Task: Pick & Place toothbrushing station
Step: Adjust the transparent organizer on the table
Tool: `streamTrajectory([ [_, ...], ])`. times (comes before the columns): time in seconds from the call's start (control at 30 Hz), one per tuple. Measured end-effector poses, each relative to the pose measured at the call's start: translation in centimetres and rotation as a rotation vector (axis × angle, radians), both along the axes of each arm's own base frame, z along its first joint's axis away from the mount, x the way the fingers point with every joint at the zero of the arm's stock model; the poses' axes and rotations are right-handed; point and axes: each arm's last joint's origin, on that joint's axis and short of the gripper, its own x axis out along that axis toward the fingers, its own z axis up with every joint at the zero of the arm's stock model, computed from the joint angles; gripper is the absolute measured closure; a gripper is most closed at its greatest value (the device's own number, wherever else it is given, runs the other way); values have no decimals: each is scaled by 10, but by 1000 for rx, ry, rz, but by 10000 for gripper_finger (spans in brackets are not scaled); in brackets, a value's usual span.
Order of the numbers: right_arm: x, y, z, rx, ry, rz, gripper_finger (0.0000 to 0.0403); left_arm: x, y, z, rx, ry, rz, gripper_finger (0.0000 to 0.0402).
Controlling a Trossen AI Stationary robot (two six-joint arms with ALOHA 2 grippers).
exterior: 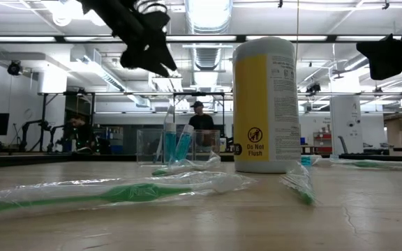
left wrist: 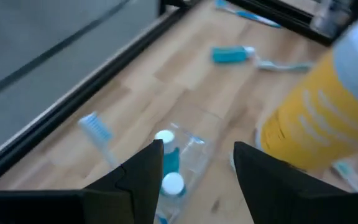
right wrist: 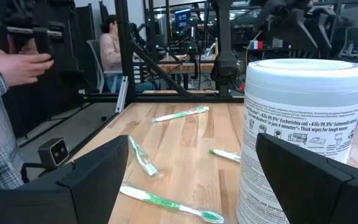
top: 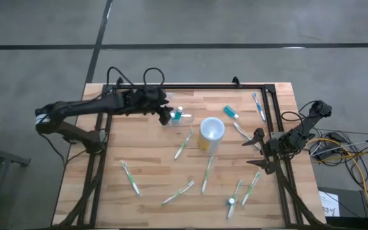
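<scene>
On the wooden counter (top: 145, 160), seen from above, the left end effector (top: 165, 116) reaches in from the left edge toward the far middle, its fingers spread and holding nothing, just beside the toothbrushing station (top: 181, 115). That clear holder stands near the far edge, left of the yellow canister (top: 210, 134) at the counter's centre. The left wrist view looks down into the holder (left wrist: 178, 158): it carries blue toothpaste tubes with white caps, and a blue-bristled toothbrush (left wrist: 98, 132) lies on the wood just beside it, between the holder and the counter's dark frame. The low view shows the holder (exterior: 176, 146) upright, two blue tubes leaning inside it, with the left end effector (exterior: 160, 64) hanging above it and apart from it. Wrapped green toothbrushes (top: 131, 177) lie scattered across the near half of the counter. The right end effector (top: 259, 148) waits at the right edge, fingers released and empty. Its wrist view shows the canister's white lid and printed label (right wrist: 303, 134), and a person's hand (right wrist: 14, 65) and plaid sleeve beyond the counter.
</scene>
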Motion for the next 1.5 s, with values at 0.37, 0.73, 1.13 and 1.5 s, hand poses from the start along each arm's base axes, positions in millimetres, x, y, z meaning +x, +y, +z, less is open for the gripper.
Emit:
streamTrajectory([
  [0.37,0,0,0,0,0,0,53,-23,-22,-8,-172,103,244,202],
  [0.73,0,0,0,0,0,0,54,-15,-22,-9,14,175,104,202],
  [1.13,0,0,0,0,0,0,56,-25,12,-32,-407,97,598,202],
  [1.5,0,0,0,0,1,0,57,-10,31,-59,-514,193,583,202],
])
